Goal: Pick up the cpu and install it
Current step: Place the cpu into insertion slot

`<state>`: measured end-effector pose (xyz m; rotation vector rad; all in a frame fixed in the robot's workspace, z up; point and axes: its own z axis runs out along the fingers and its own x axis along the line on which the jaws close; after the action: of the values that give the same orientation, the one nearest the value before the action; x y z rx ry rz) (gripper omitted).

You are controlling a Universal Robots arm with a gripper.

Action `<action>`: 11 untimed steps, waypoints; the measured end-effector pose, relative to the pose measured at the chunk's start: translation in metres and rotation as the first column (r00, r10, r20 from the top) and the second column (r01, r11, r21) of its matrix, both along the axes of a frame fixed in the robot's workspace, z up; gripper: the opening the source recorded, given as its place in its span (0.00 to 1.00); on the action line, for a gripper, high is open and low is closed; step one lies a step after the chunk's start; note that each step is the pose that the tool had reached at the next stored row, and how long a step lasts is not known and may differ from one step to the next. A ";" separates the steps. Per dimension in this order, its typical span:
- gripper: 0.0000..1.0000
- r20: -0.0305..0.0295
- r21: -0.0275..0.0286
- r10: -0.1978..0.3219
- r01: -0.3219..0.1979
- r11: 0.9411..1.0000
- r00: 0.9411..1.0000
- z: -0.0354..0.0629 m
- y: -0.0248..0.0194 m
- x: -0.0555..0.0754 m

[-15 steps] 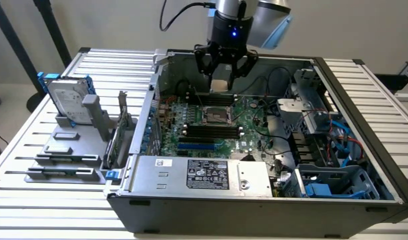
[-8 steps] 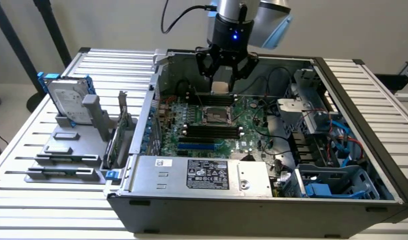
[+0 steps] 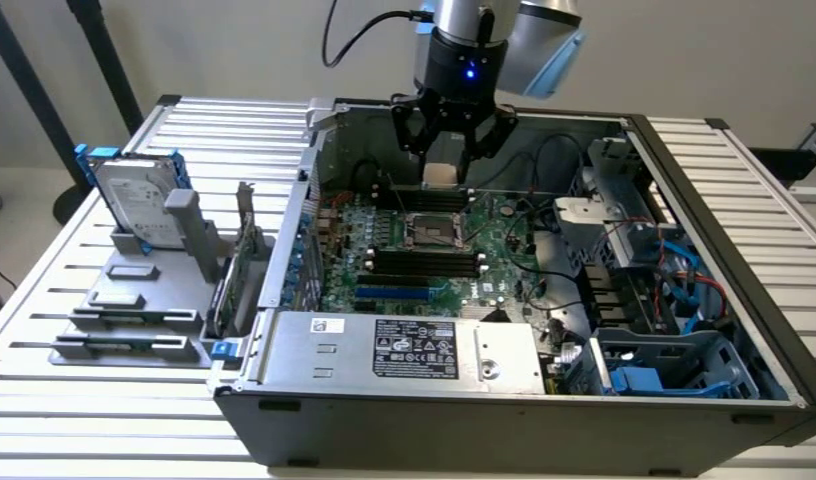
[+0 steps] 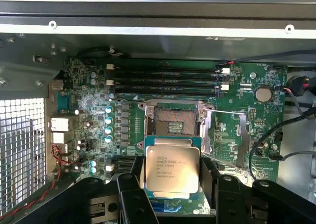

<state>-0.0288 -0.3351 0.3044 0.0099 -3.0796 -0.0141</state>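
Gripping the cpu (image 4: 172, 168) by two opposite edges, gripper (image 3: 443, 160) hangs inside the computer case (image 3: 515, 425), raised near the empty socket (image 4: 174, 121).

The arm (image 3: 468, 55) points straight down, jaws clamped on the cpu (image 4: 172, 167).

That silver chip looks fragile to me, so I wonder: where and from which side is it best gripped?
Probably by two opposite edges of its thin rim, from straight above. The cpu is flat and level with its metal top up, so only the edges offer purchase, and its underside is left free to face the open socket. The pincer holds it just so.
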 end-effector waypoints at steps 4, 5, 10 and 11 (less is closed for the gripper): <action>0.55 0.000 0.000 -0.001 0.001 1.000 1.000 0.0000 0.0000 0.000; 0.55 0.000 0.000 -0.008 0.008 1.000 1.000 -0.0002 0.0000 0.000; 0.55 0.000 0.000 -0.093 0.093 0.996 0.996 -0.0034 0.0000 0.000; 0.55 0.000 0.000 -0.111 0.111 0.994 0.994 -0.0041 0.0000 0.000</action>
<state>-0.0291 -0.3351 0.3003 -0.1617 -3.0760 -0.0194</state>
